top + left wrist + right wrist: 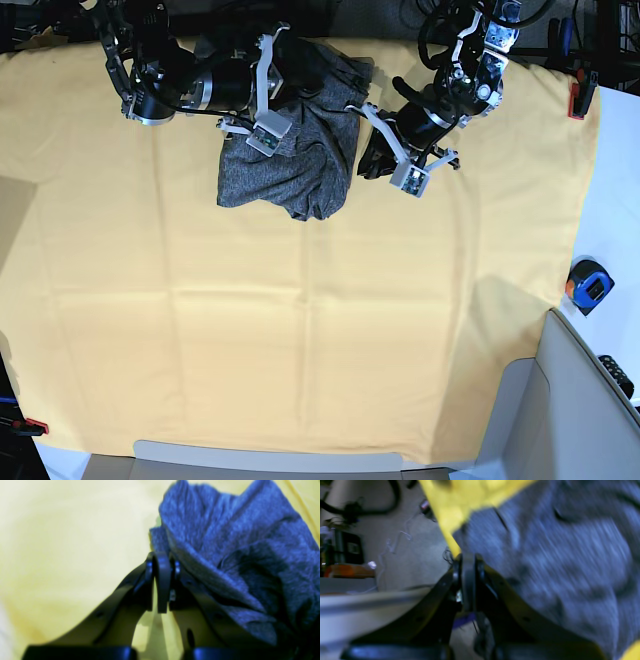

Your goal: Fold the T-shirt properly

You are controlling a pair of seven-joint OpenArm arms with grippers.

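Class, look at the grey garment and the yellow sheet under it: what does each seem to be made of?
The heather-grey T-shirt looks like soft knit fabric: flecked marl surface, matte, slumping into loose folds. The plain yellow-orange cloth sheet looks like a thin, smooth woven cloth, matte, with faint straight fold creases; its fibre cannot be told.

Two arms, black bodies with silver-grey joint rings, white brackets near wrists. Left arm (455, 85) carries black cables looping at top, small white camera block at wrist. Right arm (190, 80) has thick black cylinder segments, metal ring, white bracket plates. Left gripper (162, 580): dark curved fingers, glossy black, small screw holes along each finger, rounded tips. Right gripper (467, 580): same dark curved fingers, small bright screw near base, black bar across bottom.
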